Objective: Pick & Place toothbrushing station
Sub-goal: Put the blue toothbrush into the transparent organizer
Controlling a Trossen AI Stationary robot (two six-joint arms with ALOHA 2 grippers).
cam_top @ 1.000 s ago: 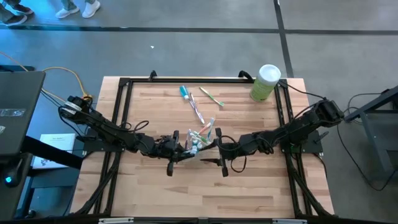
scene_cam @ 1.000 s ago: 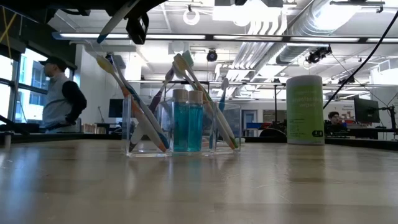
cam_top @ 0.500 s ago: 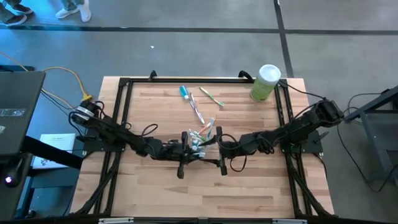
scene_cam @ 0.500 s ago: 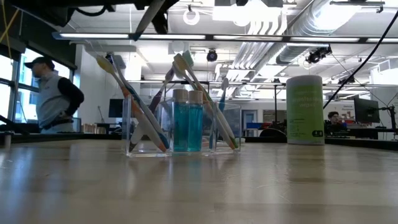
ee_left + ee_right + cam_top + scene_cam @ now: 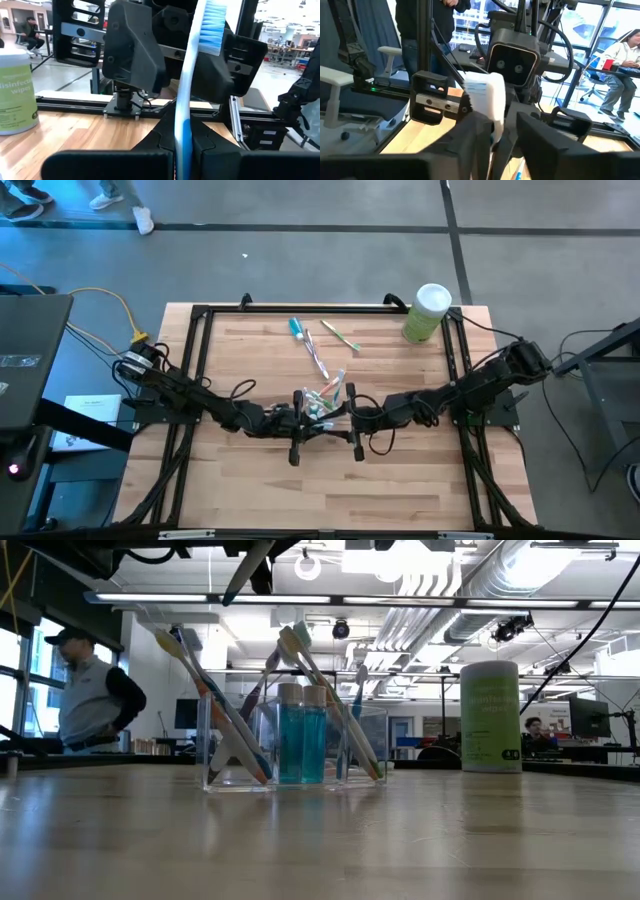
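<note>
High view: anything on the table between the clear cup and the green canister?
Yes. Between the clear cup and the green canister lies one loose toothbrush flat on the wood; otherwise the stretch is bare. The high view shows it.

Both arms meet mid-table, left tool (image 5: 300,425) clamped shut, right tool (image 5: 352,423) facing it.

We look down on a grey concrete floor (image 5: 560,240) crossed by dark seams, with a laptop (image 5: 25,360) at the left edge. At table height, white ceiling ducts (image 5: 440,590) fill the upper right, windows (image 5: 20,680) glow at left, beside a person in a cap (image 5: 95,690).
</note>
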